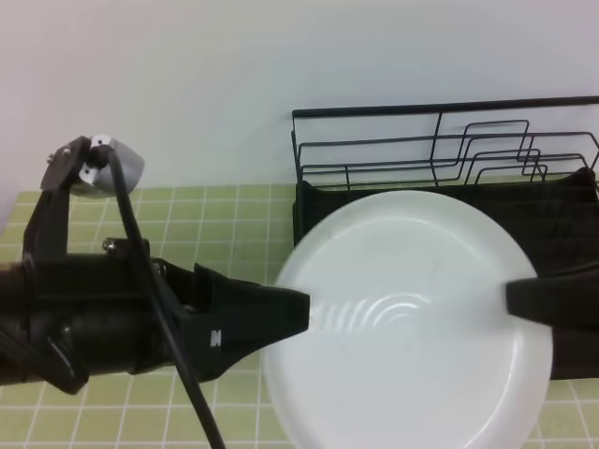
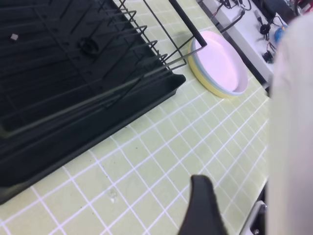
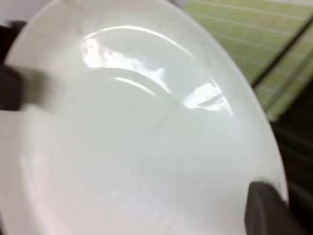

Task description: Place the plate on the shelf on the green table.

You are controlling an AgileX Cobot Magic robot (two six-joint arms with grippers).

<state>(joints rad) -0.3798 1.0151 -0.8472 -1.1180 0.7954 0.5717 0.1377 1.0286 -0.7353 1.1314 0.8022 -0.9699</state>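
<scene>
You see one white plate (image 1: 412, 318) filling the lower right of the exterior high view, held above the green table (image 1: 225, 224) with its face turned up toward the camera; being round, it has no long axis to speak of, and its hollow side with the shallow rim faces upward. It overlaps the front edge of the shelf (image 1: 449, 159), which sits in the upper right of that view as one black rack with a ribbed tray, thin wire dividers and a wire back rail; nothing stands in its slots, and the tray in the left wrist view is likewise bare. The right gripper (image 1: 552, 301) comes in from the right edge, and its jaws are pressed onto the plate's right rim, one dark finger (image 3: 264, 210) showing over the rim in the lower right of the right wrist view. The left gripper (image 1: 281, 313) reaches from the left with its tip at the plate's left rim; its jaws stand spread, with one black finger (image 2: 203, 208) at the bottom of the left wrist view and the plate's pale edge at the right side of that frame. In the upper right of the left wrist view you can count a small stack of plates (image 2: 220, 66) lying flat on the tiles just beside the rack's corner, pink on top with pale blue and yellow edges beneath.
</scene>
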